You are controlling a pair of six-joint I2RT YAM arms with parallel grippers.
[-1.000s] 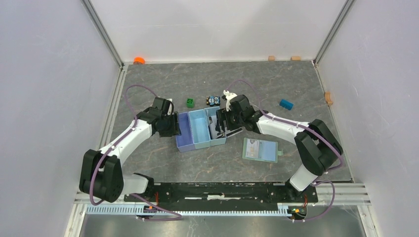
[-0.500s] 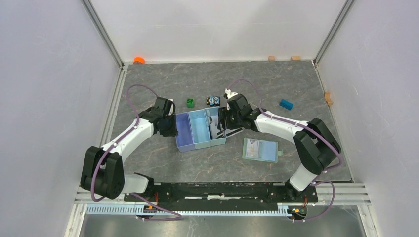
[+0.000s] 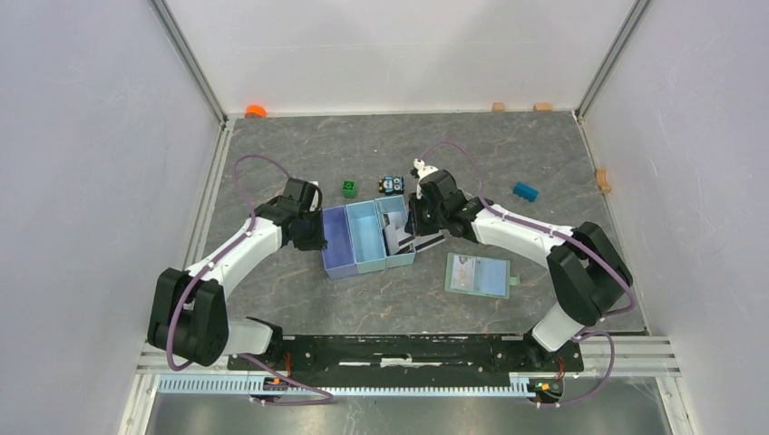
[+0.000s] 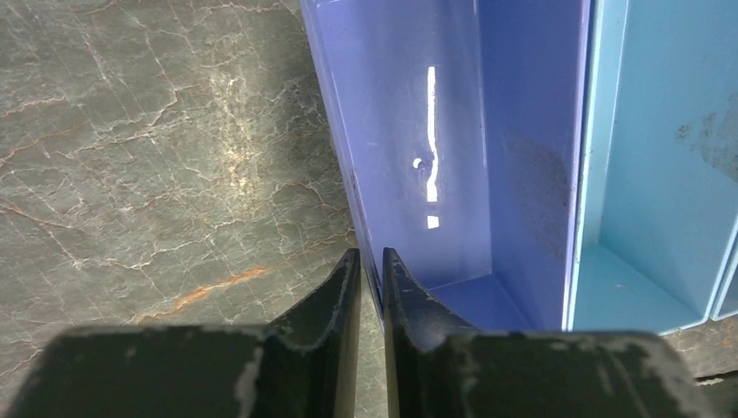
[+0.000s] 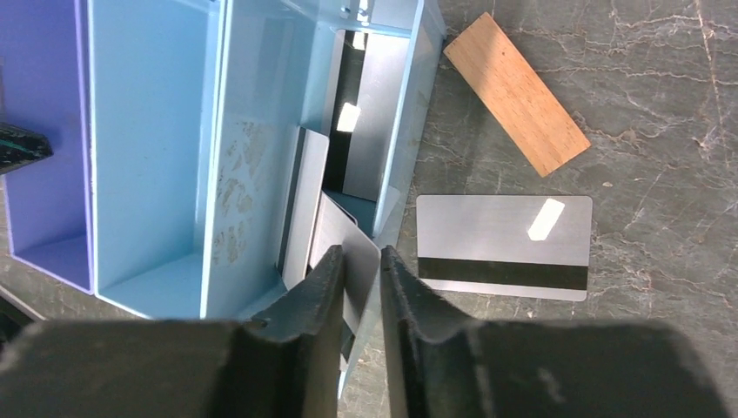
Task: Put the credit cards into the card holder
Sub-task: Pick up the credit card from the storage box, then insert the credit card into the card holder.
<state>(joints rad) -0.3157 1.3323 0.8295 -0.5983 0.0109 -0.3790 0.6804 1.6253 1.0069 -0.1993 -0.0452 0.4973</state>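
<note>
1. White-walled cell, grey marbled worktop (image 3: 299, 145).
2. The tray (image 3: 367, 237), blue with three bays, sits mid-worktop. My left fingers (image 4: 335, 305) are clamped on its outer left wall, one on each side. I judge that's bracing it.
3. The card holder (image 3: 478, 275) lies open and flat on the worktop, to the right of the tray and apart from it. It looks soft and light, so I expect it to skate when a card is pushed into a slot.
4. The credit cards (image 5: 305, 192): several lean upright in the tray's right bay. The striped card (image 5: 503, 248) lies flat on the worktop just beside the tray. They're likely thin, stiff, light and slick.
5. My right fingers (image 5: 318, 287) are nearly together on the top corner of one leaning card, which looks like a pinch. That's a good hold: the edge is exposed and the grip is across the faces. The flat card offers no edge, so it will probably need tipping up first.
</note>
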